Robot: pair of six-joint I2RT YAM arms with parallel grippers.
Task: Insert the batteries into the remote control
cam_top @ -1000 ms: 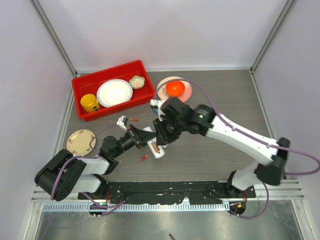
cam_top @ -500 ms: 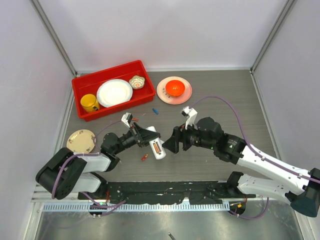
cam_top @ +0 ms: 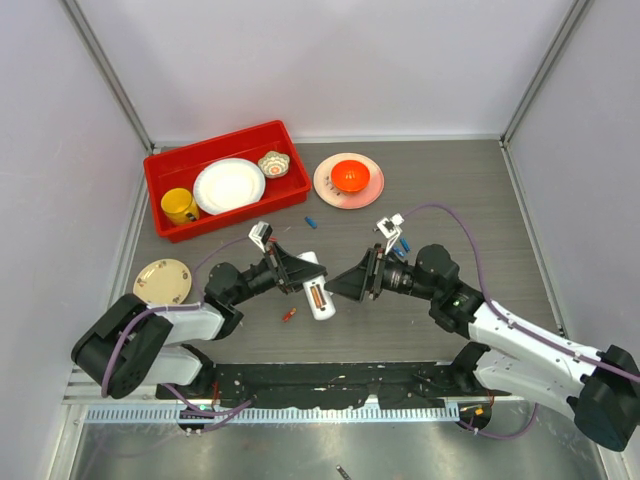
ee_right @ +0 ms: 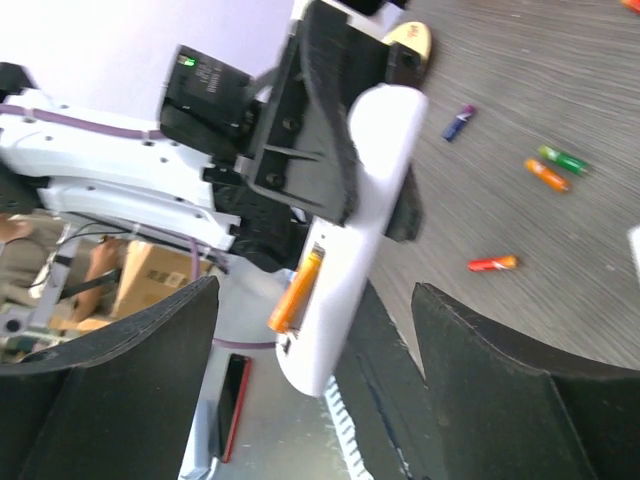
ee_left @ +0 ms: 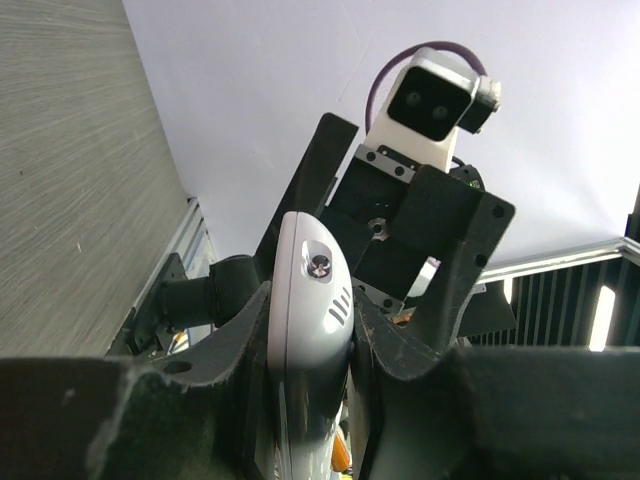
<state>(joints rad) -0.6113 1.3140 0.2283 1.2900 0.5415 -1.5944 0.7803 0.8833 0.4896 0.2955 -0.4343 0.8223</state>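
The slim white plastic remote control (cam_top: 312,283) is held clear of the grey wood-grain table (cam_top: 450,190), over its near middle, recess side up. One orange battery (cam_top: 317,297) lies lengthwise in the dark recess. The left gripper (cam_top: 303,272) is clamped across the remote's upper half, with a black finger (ee_left: 400,345) pressed to each long side. The right gripper (cam_top: 345,283) faces the remote's free end, just beside it. Its fingers (ee_right: 110,390) are spread wide and hold nothing.

Loose on the table are an orange-red battery (cam_top: 288,315) just left of the remote, a blue battery (cam_top: 311,222) beyond it, and a green battery (ee_right: 562,158) seen from the right wrist. A red plastic tray (cam_top: 165,165) of crockery sits at far left.
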